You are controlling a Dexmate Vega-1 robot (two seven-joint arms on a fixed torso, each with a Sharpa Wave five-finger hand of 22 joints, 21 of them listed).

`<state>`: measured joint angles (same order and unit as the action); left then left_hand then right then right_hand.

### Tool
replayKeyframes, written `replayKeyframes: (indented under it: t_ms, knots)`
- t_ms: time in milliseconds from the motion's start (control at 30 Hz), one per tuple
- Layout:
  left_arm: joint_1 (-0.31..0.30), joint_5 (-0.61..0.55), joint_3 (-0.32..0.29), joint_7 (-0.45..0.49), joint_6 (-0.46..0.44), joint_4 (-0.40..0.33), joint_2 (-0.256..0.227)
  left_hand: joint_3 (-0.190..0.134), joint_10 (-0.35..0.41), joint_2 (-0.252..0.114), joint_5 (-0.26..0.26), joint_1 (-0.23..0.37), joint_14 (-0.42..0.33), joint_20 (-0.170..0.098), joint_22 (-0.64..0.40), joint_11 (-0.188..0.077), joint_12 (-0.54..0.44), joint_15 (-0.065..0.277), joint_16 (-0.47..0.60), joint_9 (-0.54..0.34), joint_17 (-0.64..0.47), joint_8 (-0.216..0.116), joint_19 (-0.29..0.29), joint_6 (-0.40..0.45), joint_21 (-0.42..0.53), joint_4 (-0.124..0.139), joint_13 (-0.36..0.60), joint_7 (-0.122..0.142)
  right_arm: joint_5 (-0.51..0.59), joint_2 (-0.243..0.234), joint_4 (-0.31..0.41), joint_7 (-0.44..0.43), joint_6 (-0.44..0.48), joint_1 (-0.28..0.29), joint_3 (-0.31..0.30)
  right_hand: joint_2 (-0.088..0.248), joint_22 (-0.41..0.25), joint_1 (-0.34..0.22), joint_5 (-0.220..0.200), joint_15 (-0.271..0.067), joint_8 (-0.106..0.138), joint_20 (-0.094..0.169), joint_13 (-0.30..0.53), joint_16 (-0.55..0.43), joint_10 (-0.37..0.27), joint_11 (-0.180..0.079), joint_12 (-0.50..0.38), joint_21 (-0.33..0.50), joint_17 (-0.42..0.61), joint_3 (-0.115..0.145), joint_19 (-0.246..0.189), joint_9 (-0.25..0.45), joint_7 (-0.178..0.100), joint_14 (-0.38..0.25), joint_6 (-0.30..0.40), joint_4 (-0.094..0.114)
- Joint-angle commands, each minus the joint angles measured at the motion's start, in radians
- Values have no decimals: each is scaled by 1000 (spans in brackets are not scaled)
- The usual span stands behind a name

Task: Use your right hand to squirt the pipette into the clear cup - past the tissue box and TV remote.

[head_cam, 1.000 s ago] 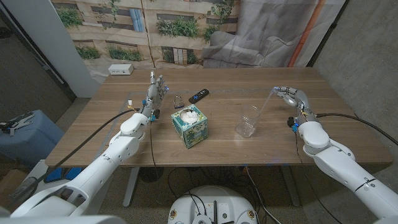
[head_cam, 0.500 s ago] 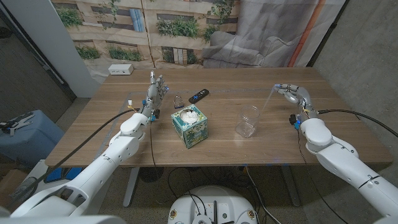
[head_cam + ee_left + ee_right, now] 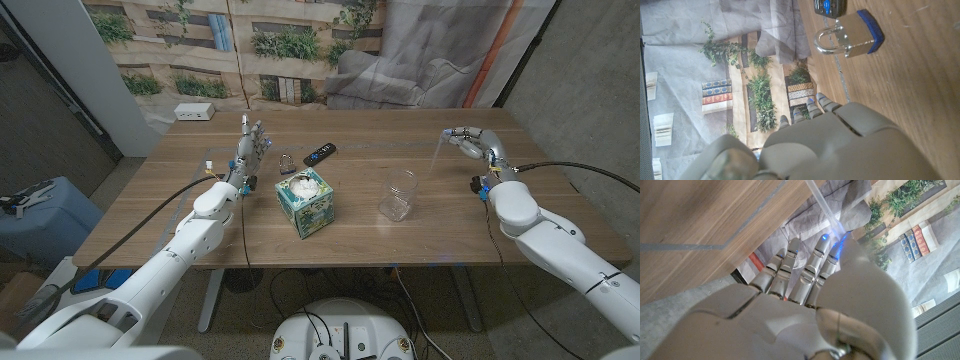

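Observation:
The clear cup stands upright on the wooden table, right of centre. My right hand hovers to the right of the cup and a little farther back, pinching a translucent pipette whose tip slants down toward the cup, still well short of its rim. From the right wrist the pipette reaches out past my fingers. The patterned tissue box is left of the cup, and the black TV remote lies behind the box. My left hand stands upright with fingers apart, holding nothing.
A padlock with a blue base sits between my left hand and the remote; the left wrist view shows the padlock and the remote's end. A white box rests at the table's back left corner.
My right hand has drawn right and back with the pipette, so its tip is now farther from the cup. The left arm has not moved.

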<state>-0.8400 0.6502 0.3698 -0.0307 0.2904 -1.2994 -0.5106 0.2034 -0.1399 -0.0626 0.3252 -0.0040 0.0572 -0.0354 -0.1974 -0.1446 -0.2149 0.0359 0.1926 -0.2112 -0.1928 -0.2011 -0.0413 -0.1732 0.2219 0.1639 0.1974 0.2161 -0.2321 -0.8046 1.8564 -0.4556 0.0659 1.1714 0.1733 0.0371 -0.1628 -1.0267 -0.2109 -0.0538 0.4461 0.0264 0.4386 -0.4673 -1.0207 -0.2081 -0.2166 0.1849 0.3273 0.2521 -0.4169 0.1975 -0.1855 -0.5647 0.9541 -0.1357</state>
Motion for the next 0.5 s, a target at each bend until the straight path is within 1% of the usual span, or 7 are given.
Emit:
replayKeyframes:
  t_ms: [33, 300, 500]
  knots:
    - [0, 0, -1, 0, 0, -1, 0, 6, -1, -40, 5, 2, 7, -91, -2, -3, -5, 115, 6, -2, -6, -6, -11, -1, 5, 0, 6, 6, 101, -49, 34, -20, 87, -21, 21, 10, -4, 0, -5, -140, 7, -1, 3, 0, -11, 2, -7, 5, 2, 3, -7, 3, 1, -5, 15, -6]
    - [0, 0, 0, 0, 0, -1, 0, 6, -2, -40, 5, 2, 8, -90, -2, -3, -4, 115, 6, -2, -6, -6, -12, -1, 5, 0, 6, 6, 175, -76, 44, -18, 131, -53, 50, 10, -4, -1, -6, -140, 9, -1, 2, 1, -13, 0, -8, 5, 1, 5, -9, 3, 0, -7, 22, -9]
    - [0, 0, 0, 0, 0, -1, 0, 6, -2, -40, 5, 2, 8, -91, -2, -4, -4, 116, 6, -2, -6, -6, -11, -1, 5, 0, 6, 6, 230, -85, 38, -14, 152, -89, 80, 10, -4, -2, -7, -142, 11, 0, 3, 1, -13, 0, -8, 5, 1, 7, -11, 3, -1, -9, 26, -11]
